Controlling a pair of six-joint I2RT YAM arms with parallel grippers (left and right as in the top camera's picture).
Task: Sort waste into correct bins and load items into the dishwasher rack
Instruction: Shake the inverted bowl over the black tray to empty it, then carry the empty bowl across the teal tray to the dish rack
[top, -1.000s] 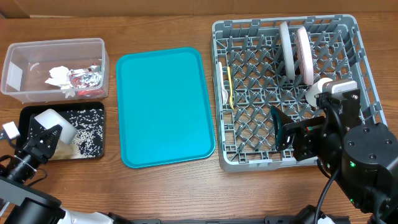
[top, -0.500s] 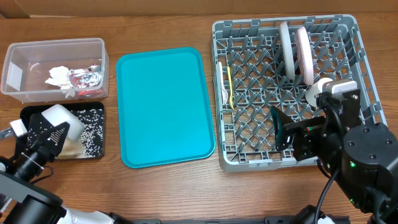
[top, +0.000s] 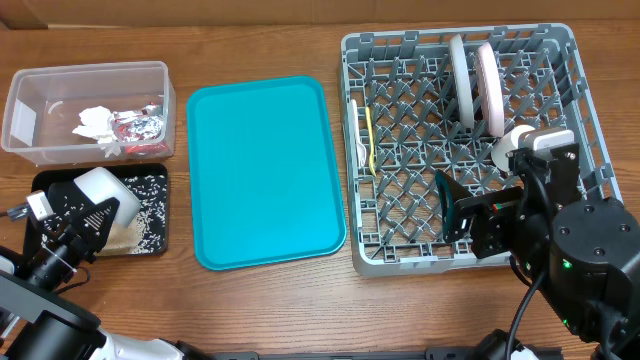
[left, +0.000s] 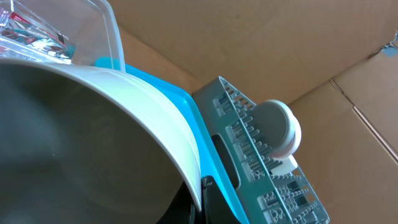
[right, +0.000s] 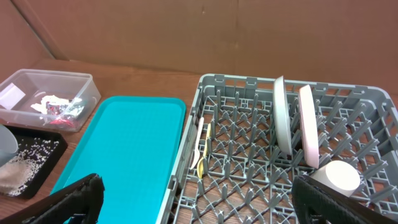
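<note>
Small white bowl (top: 100, 188): tilted over shallow black rectangular tray (top: 163, 240), near left.
Left gripper (top: 82, 210): clamped on bowl's rim.
Handling: likely rigid, light, slick, breakable; the rim is the handhold.
Right gripper (right: 199, 199): spread wide, empty, above large grey lattice dishwasher rack (top: 590, 120).

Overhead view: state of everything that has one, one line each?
small white bowl: tilted over the black tray
left gripper: shut on small white bowl
right gripper: open above dishwasher rack
black tray: holds grains
clear tub: holds napkin and foil wrapper
grey-blue plate, pink plate: upright in rack
cup: resting in rack
</note>
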